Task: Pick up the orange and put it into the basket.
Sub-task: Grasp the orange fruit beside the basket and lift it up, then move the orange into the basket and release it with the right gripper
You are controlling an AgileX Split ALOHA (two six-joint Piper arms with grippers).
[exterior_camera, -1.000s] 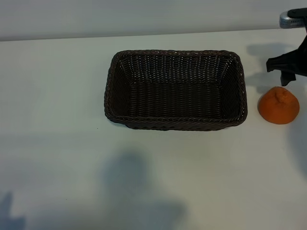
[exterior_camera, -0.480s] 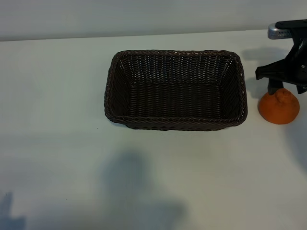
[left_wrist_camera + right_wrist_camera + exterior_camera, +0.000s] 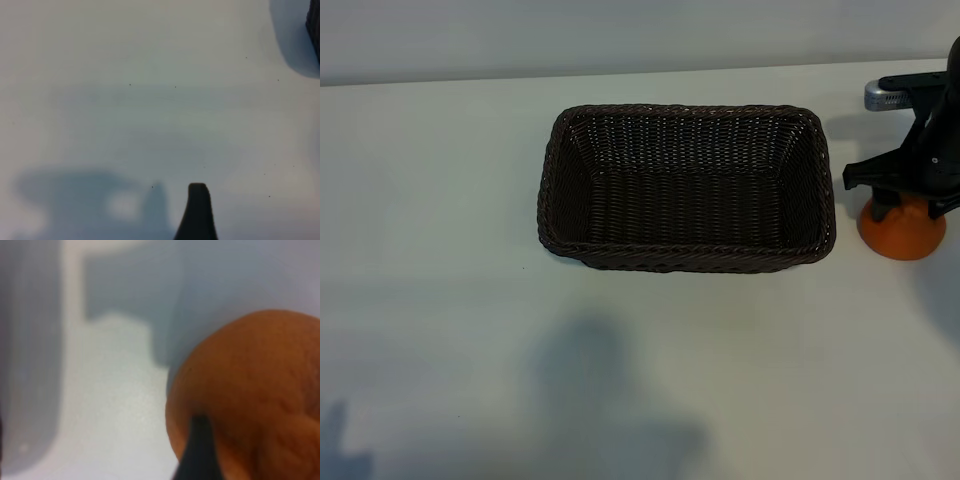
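grasp step: right gripper [image 3: 905, 196] over the orange [image 3: 903, 232], jaws apart.
next: close, lift, carry to basket [image 3: 686, 258].

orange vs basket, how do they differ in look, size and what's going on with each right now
The orange is small, round and bright, with dimpled skin; the basket is rectangular, dark brown woven wicker, and several times wider. The orange sits under the right gripper, which covers its top; the basket is empty, with nothing over it. The orange lies just beyond the basket's right end, apart from it. Both rest on the white table.
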